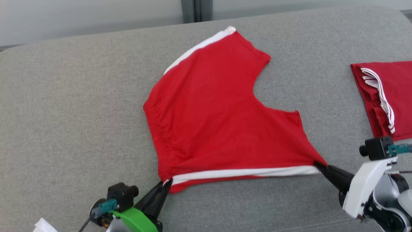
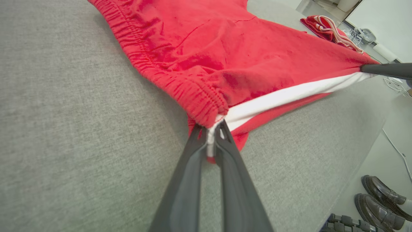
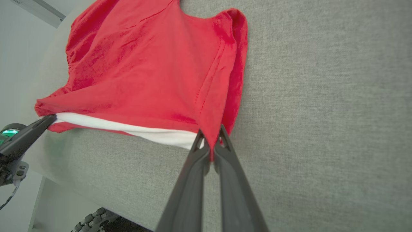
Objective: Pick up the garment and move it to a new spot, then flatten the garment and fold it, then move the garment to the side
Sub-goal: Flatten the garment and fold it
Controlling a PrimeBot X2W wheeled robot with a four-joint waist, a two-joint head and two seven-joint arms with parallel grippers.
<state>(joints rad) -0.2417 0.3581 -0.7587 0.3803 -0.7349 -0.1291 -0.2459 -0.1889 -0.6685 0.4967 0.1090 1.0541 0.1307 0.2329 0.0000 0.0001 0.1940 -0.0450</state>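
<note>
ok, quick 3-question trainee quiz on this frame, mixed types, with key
1. True or false: the left gripper is shut on the waistband corner of the shorts.
2. The right gripper is pinching: A) a leg-hem corner at the end of the white stripe; B) the crotch curve; C) nothing.
3. Fill in: the folded pile lies to the robot's ____ of the shorts.

Key: 1 true; 2 A; 3 right.
</note>
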